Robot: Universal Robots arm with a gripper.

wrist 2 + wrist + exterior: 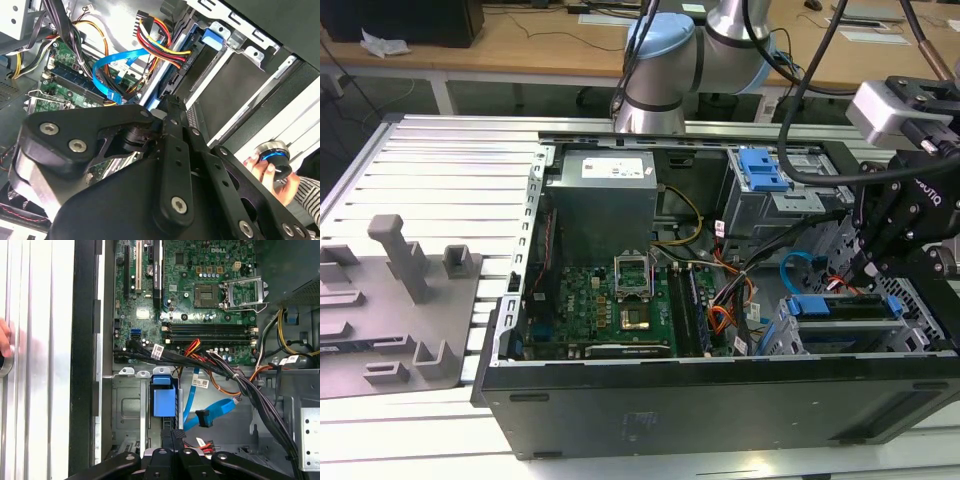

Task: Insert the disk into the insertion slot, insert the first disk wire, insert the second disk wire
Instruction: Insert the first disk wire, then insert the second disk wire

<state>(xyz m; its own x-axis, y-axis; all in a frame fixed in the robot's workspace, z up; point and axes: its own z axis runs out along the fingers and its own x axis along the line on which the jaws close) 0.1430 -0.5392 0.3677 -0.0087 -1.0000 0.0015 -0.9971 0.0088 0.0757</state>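
Note:
The disk [842,306] lies in the insertion slot [782,338] at the case's corner on the exterior view's right, its blue bar [164,401] facing the motherboard. My gripper [866,272] hangs just over the disk's far end, shut, and what its tips touch is hidden. The first disk wire [162,44], an orange, red and black bundle, runs down beside the blue carrier toward my fingertips [172,107]; red strands [201,443] lie beside them. The second disk wire [212,410] loops free over the cage floor, its dark plug [202,418] unattached.
A taller grey cage with a blue latch [762,170] stands behind the slot. Black cable bundles [240,385] cross between motherboard [610,300] and slot. A person's hand [272,172] holds a round knob outside the case. A grey fixture plate [390,310] lies at the exterior view's left.

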